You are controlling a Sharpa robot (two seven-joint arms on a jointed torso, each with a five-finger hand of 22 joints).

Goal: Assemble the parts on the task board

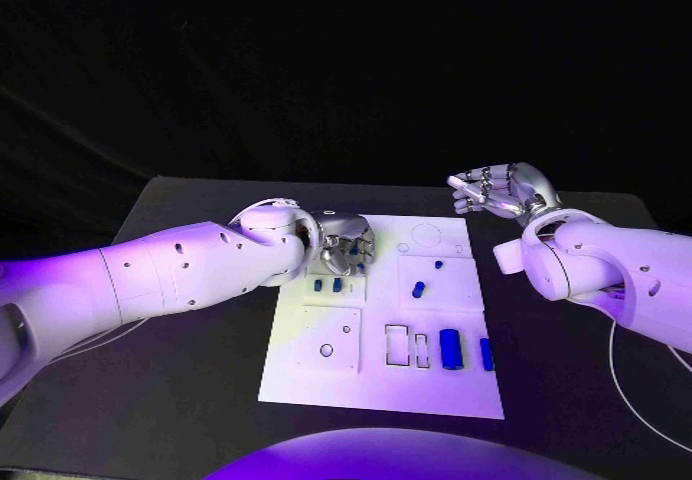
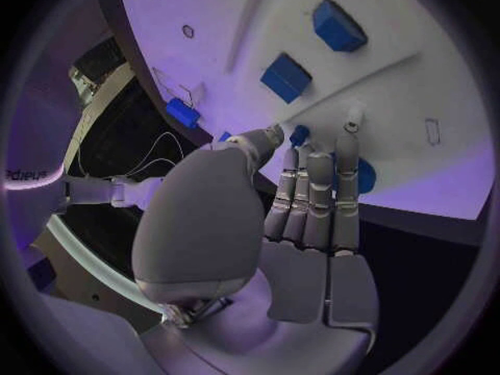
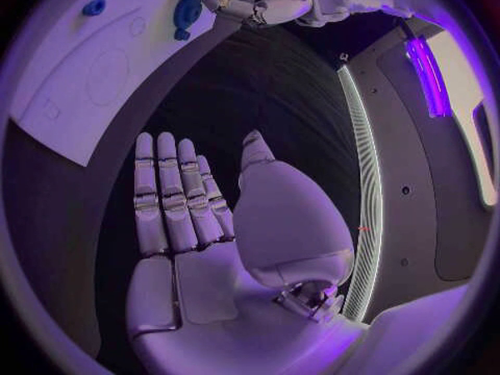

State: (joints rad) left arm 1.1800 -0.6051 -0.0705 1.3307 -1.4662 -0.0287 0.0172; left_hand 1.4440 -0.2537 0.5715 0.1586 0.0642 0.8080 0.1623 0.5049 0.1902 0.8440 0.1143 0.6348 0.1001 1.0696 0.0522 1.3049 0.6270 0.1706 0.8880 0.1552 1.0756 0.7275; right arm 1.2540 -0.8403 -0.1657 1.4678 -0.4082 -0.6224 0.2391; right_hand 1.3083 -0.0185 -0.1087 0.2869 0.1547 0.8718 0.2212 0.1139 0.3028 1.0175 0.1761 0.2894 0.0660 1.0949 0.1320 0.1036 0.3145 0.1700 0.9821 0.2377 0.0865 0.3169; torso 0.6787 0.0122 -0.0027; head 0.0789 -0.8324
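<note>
Starting nearest the robot, the task board (image 1: 378, 385) carries two upright blue parts (image 1: 451, 348) beside empty rectangular slots, with smaller blue pieces (image 1: 418, 289) farther up. Beyond them the left hand (image 1: 343, 250) hovers low over the board's far-left corner; in its wrist view the fingers (image 2: 316, 187) lie straight and together, nothing between them, tips near a small blue piece (image 2: 299, 134). Judged step: reaching to pick it (contact isn't clear). Next calls for closing on that piece squarely. Farthest, the right hand (image 1: 498, 190) waits off the board, partly open, holding nothing.
</note>
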